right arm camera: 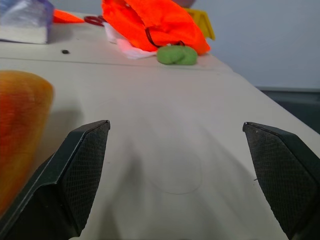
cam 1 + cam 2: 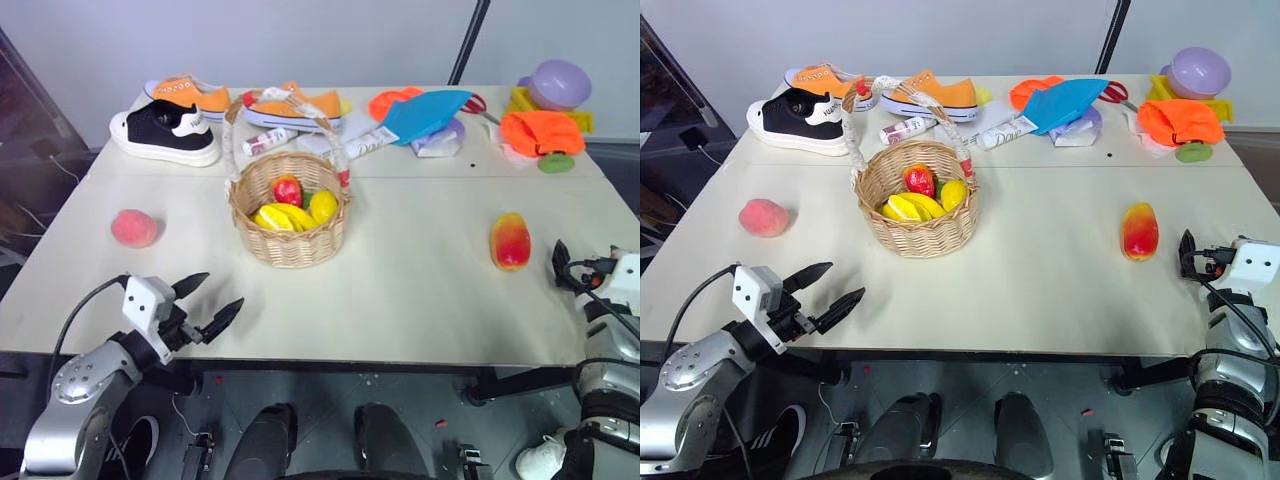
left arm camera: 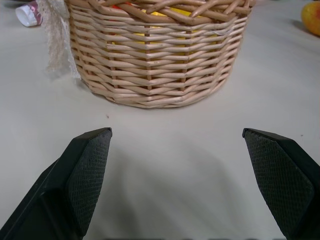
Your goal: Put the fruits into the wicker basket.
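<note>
Round fuzzy pink-red peach left of round tan wicker basket, oval red-yellow mango right, both on counter. Likely light, firm, rollable: pinch across middles. Left hand and right hand spread, empty.

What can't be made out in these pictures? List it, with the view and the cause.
- Contents of the wicker basket: the head views show only the top layer of fruit; its wall hides anything beneath.
- Mango: cut off by the right wrist view's edge.
- Purple bowl: its inside faces away in the head views.
- Label on the small tube behind the basket: too small to read.
- Right gripper: one finger is mostly hidden behind its white housing in the head views.
</note>
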You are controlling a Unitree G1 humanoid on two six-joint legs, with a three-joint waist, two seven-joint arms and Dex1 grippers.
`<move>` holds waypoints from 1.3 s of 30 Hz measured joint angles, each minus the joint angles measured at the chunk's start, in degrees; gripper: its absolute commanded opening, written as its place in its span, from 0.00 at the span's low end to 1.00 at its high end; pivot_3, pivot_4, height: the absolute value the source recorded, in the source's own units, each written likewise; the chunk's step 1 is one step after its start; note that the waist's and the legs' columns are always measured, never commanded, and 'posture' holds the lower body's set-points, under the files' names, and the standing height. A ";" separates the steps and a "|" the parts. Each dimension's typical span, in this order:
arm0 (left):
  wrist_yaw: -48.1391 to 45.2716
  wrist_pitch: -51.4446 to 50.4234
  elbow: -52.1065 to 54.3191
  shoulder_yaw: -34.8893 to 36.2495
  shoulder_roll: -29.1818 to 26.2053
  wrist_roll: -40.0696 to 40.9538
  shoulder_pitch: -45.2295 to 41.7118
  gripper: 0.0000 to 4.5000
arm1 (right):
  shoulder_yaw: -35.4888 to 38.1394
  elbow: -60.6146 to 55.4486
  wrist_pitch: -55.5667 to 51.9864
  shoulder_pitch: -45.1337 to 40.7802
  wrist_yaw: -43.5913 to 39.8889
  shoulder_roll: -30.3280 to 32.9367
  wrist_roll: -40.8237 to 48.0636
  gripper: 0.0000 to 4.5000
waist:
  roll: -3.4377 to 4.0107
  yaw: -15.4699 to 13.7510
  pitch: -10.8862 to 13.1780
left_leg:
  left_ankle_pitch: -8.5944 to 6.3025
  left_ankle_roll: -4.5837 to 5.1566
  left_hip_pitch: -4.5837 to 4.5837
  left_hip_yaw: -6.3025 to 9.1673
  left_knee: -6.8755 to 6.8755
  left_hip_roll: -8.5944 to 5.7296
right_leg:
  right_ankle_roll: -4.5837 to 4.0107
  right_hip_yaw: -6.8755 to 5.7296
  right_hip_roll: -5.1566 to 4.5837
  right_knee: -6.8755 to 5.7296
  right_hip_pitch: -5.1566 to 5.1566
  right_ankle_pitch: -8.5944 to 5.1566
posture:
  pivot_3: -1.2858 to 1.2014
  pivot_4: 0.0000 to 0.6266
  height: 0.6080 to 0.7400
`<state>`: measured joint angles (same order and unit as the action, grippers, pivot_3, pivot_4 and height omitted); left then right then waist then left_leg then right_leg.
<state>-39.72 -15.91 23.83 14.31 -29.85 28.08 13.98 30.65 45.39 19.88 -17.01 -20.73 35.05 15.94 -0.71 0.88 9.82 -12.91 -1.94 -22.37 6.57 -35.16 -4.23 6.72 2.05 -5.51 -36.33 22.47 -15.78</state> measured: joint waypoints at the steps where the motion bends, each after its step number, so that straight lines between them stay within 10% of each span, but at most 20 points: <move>1: 0.06 0.31 0.00 0.00 0.15 -0.14 -0.02 1.00 | 0.00 0.72 0.32 -0.30 -0.17 0.10 0.01 0.99 | 0.00 0.01 0.00 | -0.01 0.01 0.00 0.00 0.00 0.00 | 0.00 0.00 0.00 0.02 -0.01 0.00 | 0.52 0.24 1.00; 25: -2.72 4.04 -0.34 -0.63 -0.65 -1.71 -2.66 1.00 | -0.97 -0.11 2.85 -1.28 -3.29 -0.31 1.64 0.99 | 0.02 -0.05 0.01 | -0.05 0.09 0.00 -0.04 0.01 0.01 | 0.00 0.03 -0.01 0.14 -0.05 0.00 | 0.52 0.24 1.00; 39: -5.25 3.62 -0.24 0.56 -1.69 1.91 -3.36 1.00 | -8.07 -21.29 -6.06 -3.31 -9.96 -1.91 6.23 0.99 | 0.19 0.10 0.10 | -0.06 0.09 -0.02 -0.01 0.02 0.05 | 0.01 0.07 0.01 0.13 0.01 0.01 | 0.52 0.24 1.00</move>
<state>-44.98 -12.29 23.59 14.87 -31.54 29.99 10.62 22.58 24.10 13.82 -20.31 -30.69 33.13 22.16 -0.52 0.97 9.92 -12.96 -1.85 -22.38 6.56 -35.14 -4.18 6.74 2.11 -5.50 -36.20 22.47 -15.77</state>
